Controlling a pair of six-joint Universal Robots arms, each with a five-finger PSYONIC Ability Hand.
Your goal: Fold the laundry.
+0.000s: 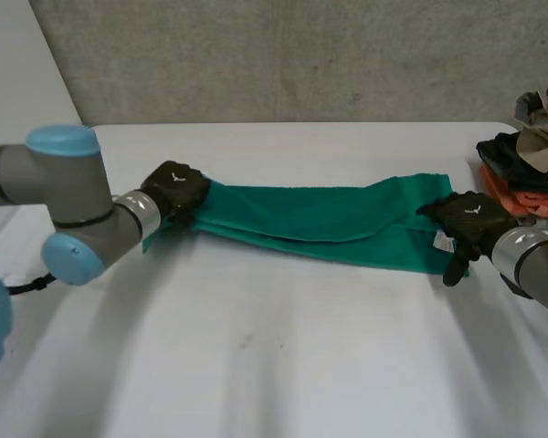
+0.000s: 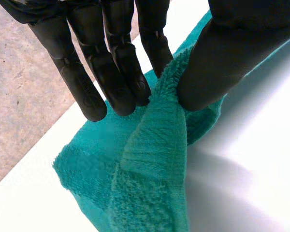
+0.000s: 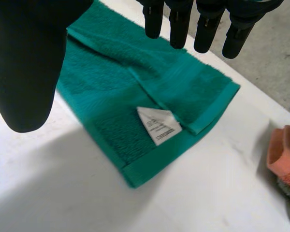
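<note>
Towel (image 1: 320, 219) pinched by left hand (image 1: 175, 190); right hand (image 1: 466, 219) spread wide above its white label (image 3: 158, 125), print unreadable.

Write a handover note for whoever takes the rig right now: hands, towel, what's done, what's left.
Left hand: shut on the green towel, pinching its left end between fingers and thumb.
Right hand: open at the towel's right end, by the white label, gripping nothing.
Towel: stretched across the table, folded lengthwise into a long strip with an uneven top layer.
Pile of other laundry: at the table's right edge, not yet folded.
Left: probably fold the strip crosswise, then the pile.
</note>
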